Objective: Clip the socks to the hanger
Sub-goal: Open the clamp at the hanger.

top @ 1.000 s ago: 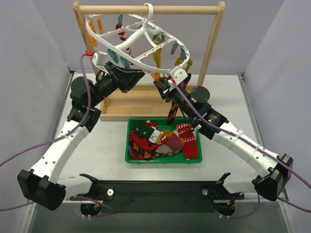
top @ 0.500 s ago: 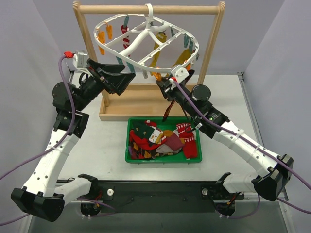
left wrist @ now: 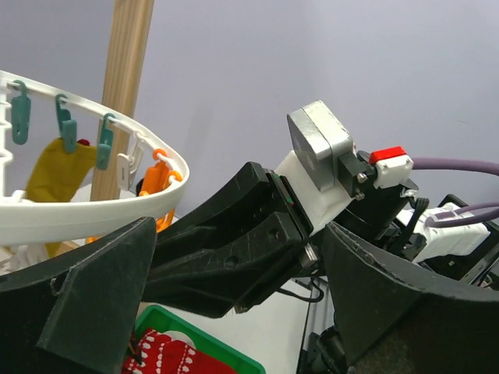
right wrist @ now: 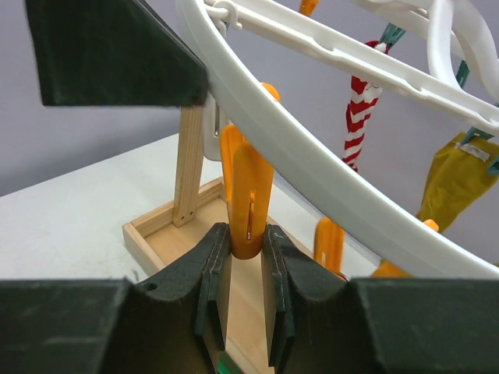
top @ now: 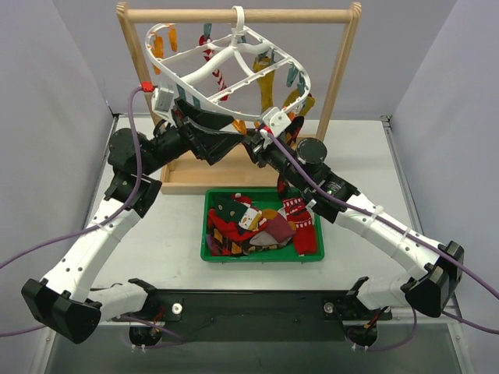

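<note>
My left arm [top: 93, 241] comes up from the near-left base, bends at a raised elbow, then reaches forward and to the right. The left end effector [top: 222, 136] is held high with its fingers [left wrist: 93, 304] spread wide apart. My right arm [top: 374, 222] runs from the near-right base out to the right to a bent elbow, then diagonally up and to the left. The right end effector [right wrist: 248, 234] is tilted upward, pads pinched on the lower end of an orange clip [right wrist: 248, 187]. The two end effectors are just beside each other, nearly tip to tip. In the left wrist view, the right one's wrist block shows between my spread fingers.
</note>
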